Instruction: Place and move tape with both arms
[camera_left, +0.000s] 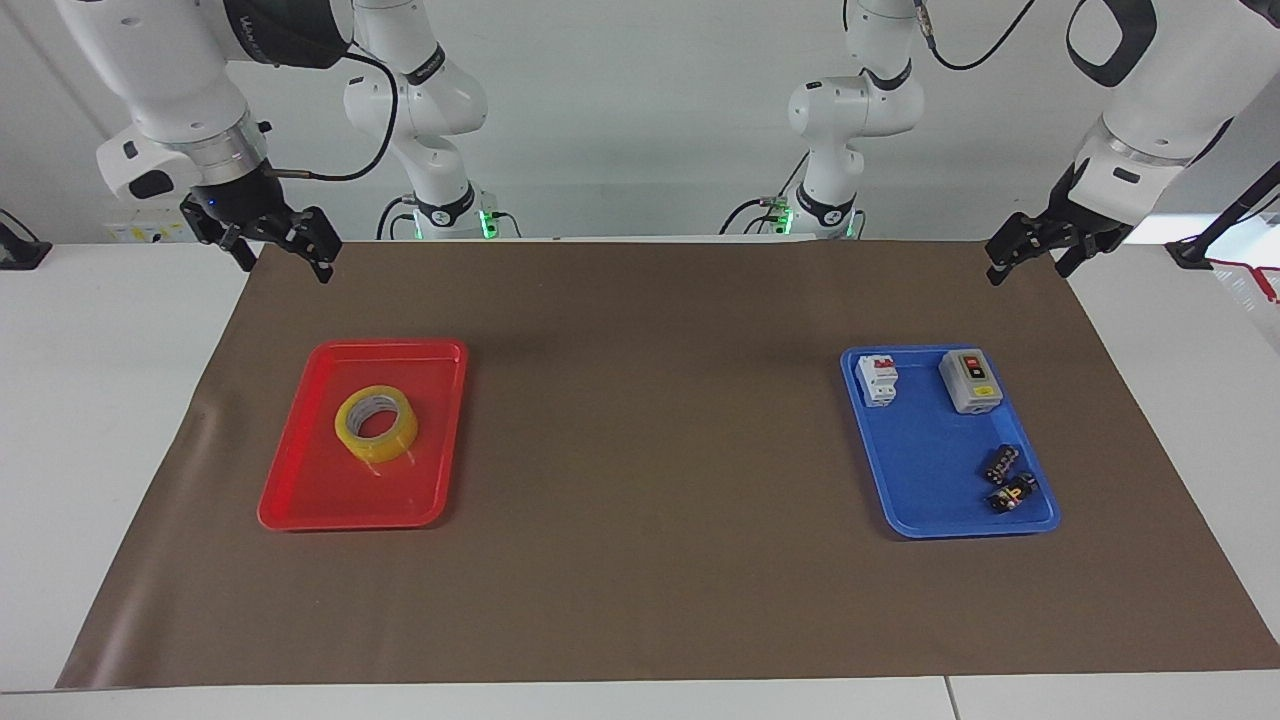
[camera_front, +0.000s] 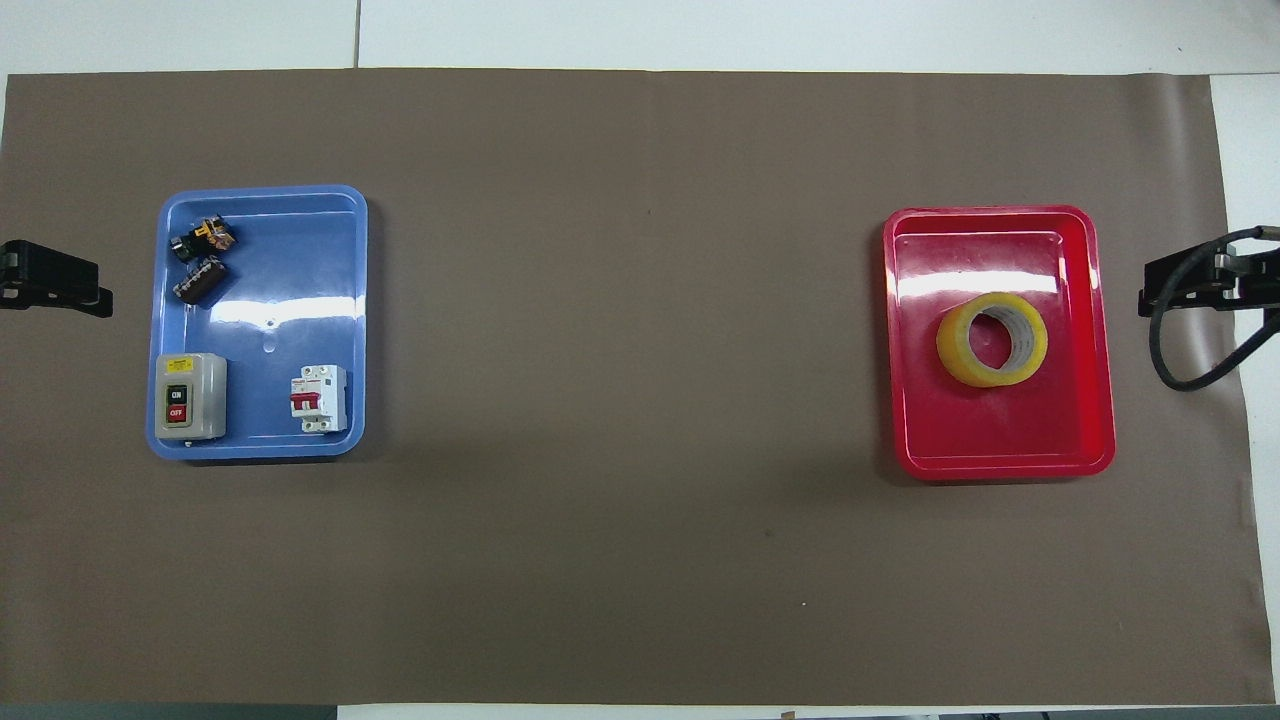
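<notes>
Tape (camera_left: 376, 424), one roll, lies flat in the red tray (camera_left: 300, 500), slightly nearer the robots than the tray's middle, clear of all four rims. The red tray sits on the brown mat (camera_left: 650, 450) toward the right arm's end of the desk (camera_left: 90, 400). A wide bare stretch of mat separates it from the blue tray (camera_left: 920, 490) toward the left arm's end. The blue tray holds four items: a grey switch box (camera_left: 970, 380) and a white breaker (camera_left: 878, 380) on the side nearer the robots, and two small dark parts (camera_left: 1008, 480) at the corner farther from them. Right gripper (camera_left: 285, 255) hangs at the red tray's end of the mat, fingers open, empty. Left gripper (camera_left: 1030, 255) hangs at the blue tray's end of the mat, fingers open, empty. Trays: two.
</notes>
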